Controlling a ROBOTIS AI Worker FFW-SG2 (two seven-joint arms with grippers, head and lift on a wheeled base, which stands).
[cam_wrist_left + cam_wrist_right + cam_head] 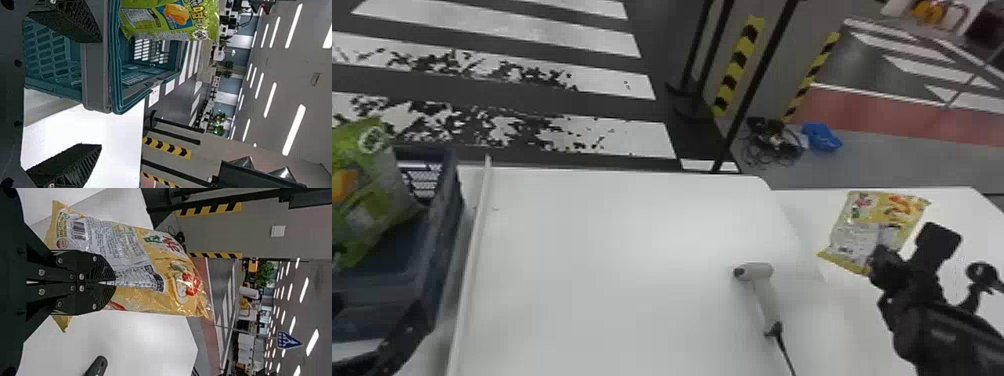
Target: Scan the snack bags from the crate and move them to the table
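Note:
In the head view my right gripper [879, 255] is at the right, over the white side table [962, 210], at the yellow snack bag [869, 225]. The right wrist view has that gripper [114, 283] pinched shut on the yellow bag [125, 246], whose barcode [78, 230] faces the camera. A green snack bag [362, 195] leans up in the dark crate [449, 200] at the far left. In the left wrist view my left gripper [100, 94] is open beside the crate [96, 78], nothing between its fingers; the green bag [172, 19] stands beyond them.
A grey handheld scanner [764, 292] lies on the main white table [612, 250], its cable running to the front edge. A raised white strip [472, 250] separates the crate from the tabletop. Black posts [757, 85] stand behind the tables.

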